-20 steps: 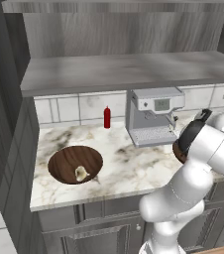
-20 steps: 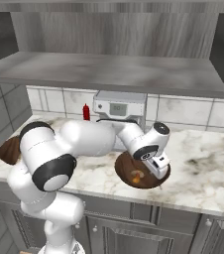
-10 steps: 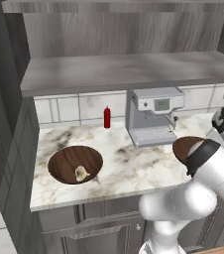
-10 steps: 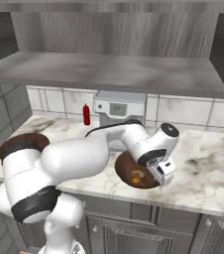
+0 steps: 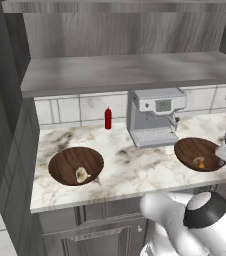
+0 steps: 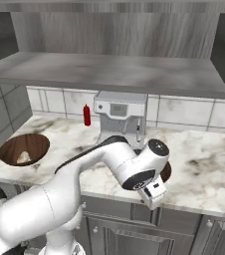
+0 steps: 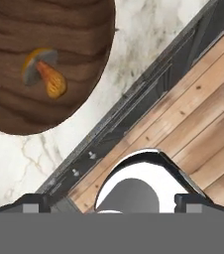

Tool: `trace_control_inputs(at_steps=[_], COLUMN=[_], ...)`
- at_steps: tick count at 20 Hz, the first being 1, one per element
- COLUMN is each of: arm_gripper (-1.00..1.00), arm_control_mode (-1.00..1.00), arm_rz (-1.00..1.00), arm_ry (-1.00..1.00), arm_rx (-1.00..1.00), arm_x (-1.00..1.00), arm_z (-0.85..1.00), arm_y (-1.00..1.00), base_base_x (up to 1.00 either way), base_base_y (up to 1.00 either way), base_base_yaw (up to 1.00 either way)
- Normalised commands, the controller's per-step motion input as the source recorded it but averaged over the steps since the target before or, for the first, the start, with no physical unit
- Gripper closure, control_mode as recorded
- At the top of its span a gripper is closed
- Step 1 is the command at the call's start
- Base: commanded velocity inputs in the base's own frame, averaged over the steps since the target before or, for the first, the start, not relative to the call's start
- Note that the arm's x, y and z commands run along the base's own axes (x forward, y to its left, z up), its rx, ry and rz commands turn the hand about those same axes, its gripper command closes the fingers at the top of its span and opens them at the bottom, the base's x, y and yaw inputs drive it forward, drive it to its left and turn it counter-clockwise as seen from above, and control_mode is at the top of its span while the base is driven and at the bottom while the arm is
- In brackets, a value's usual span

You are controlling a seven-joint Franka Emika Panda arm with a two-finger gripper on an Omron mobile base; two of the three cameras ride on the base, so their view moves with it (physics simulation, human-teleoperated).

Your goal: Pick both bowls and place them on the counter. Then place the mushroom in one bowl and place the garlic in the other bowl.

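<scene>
Wooden bowls, both of them, already stand on the marble surface [image 5: 130,172]: the left bowl [image 5: 76,166] near the front edge at the left end, the right bowl [image 5: 199,154] just in front of the coffee machine [image 5: 154,116] towards the right end, the two well apart. A pale, lumpy garlic bulb [image 5: 81,174] lies inside the left bowl, towards its near side. The mushroom [image 7: 43,71], greyish, orange-rimmed cap and orange-gold stem, lies on its side in the right bowl [image 7: 44,59], clear of the rim. By how things lie, every part of the task looks done: both bowls set down, one small item in each, and nothing of the task left outside a bowl. A red bottle [image 5: 108,118] stands untouched against the tiled back wall. The gripper [image 7: 111,203] hangs beyond the front edge of the surface, over the wooden floor [image 7: 203,109], its jaws spread wide and holding nothing; the mushroom's bowl is near it but apart. All that seems left is for the arm to draw clear
</scene>
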Motion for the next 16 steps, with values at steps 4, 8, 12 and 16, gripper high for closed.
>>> trace_control_inputs(at_steps=[4,8,12,16], arm_gripper=[-1.0,-1.0,-1.0,-1.0], arm_control_mode=[-1.0,-1.0,-1.0,-1.0], arm_rz=[0.0,0.04,0.06,0.02], arm_ry=[0.0,0.01,0.0,0.01], arm_rx=[-0.15,-0.2,-0.22,-0.17], arm_x=[-0.53,-0.06,0.0,0.0], arm_z=[0.0,0.0,0.0,0.0], arm_y=[0.89,0.96,0.91,0.71], base_base_x=[0.0,0.0,0.0,0.0], base_base_y=[0.0,0.0,0.0,0.0], base_base_yaw=[0.0,0.0,0.0,0.0])
